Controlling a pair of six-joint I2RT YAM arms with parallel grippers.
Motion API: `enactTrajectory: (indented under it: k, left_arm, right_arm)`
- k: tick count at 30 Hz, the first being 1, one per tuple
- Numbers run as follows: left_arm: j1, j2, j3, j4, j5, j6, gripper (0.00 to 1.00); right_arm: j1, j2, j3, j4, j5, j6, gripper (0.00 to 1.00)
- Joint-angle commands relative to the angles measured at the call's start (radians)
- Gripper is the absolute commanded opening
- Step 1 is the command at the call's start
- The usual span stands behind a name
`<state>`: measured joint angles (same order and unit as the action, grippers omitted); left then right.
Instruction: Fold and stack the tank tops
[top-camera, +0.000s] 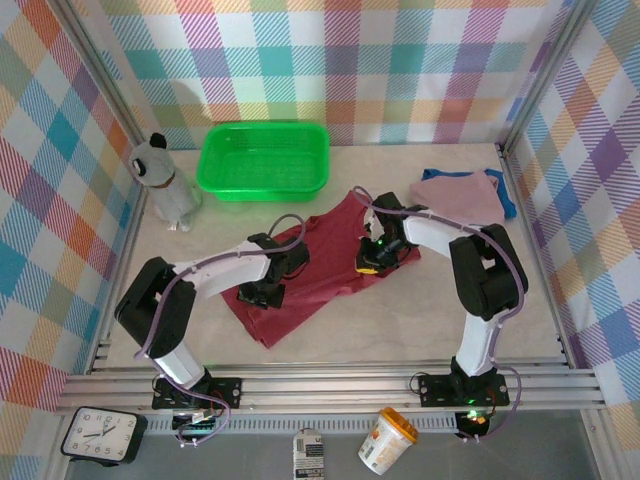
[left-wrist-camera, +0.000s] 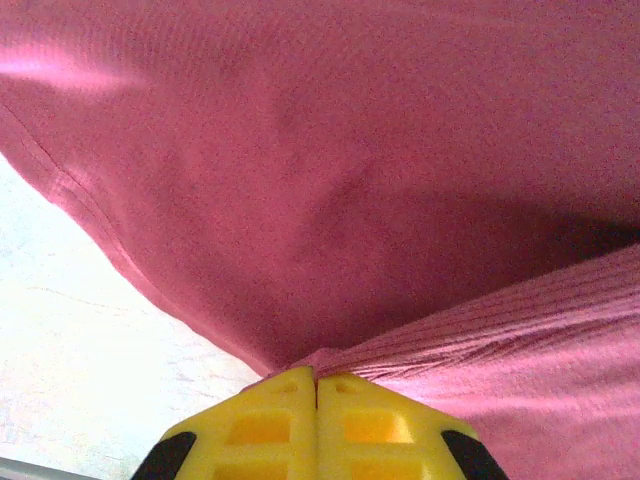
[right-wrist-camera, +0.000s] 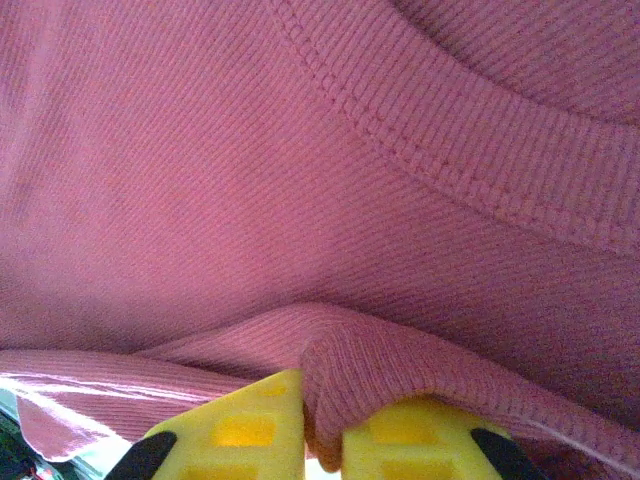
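**Inspector:** Where is the red top (top-camera: 325, 265), and how does it lie?

**Assistant:** It is spread mid-worktop (top-camera: 420, 330). Its long axis runs diagonally from near left to far right.

**Inspector:** Jaws?

**Assistant:** The left gripper (left-wrist-camera: 317, 375) has its jaws closed, pinching the top's left edge. The right gripper (right-wrist-camera: 325, 395) has a ribbed fold of the right side nipped between its jaws.

**Inspector:** The others?

**Assistant:** The pink top (top-camera: 455, 195) lies over the blue top (top-camera: 507, 200) at the far right.

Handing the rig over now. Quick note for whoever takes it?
Left gripper: shut on a fold of the dark red tank top, mid-table.
Right gripper: pinching the same top near a curved hem.
Pink tank top lies on the blue tank top, far right.
Done: those two look stacked.
To do: fold the red one, put it on that pile.
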<state>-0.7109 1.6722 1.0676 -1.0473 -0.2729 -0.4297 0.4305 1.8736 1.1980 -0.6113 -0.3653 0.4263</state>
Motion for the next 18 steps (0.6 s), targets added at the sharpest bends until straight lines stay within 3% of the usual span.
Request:
enactTrajectory:
  k: [1,7,10,18]
  left_arm:
    - [0.012,0.044,0.032,-0.046,-0.075,-0.006,0.11]
    - [0.012,0.043,0.052,-0.077,-0.137,-0.035,0.39]
    - [-0.001,-0.015,0.067,-0.096,-0.139,-0.081,0.47]
    - [-0.091,-0.127,0.038,0.055,0.101,-0.195,0.51]
  right_arm:
    - [-0.006,0.011,0.032,-0.001,-0.013,-0.034,0.20]
    - [-0.049,-0.087,0.017,-0.042,0.049,-0.084,0.37]
    - [-0.106,-0.173,-0.024,-0.088,0.082,-0.116,0.41]
    - [-0.318,-0.295,-0.189,-0.128,0.130,-0.178,0.46]
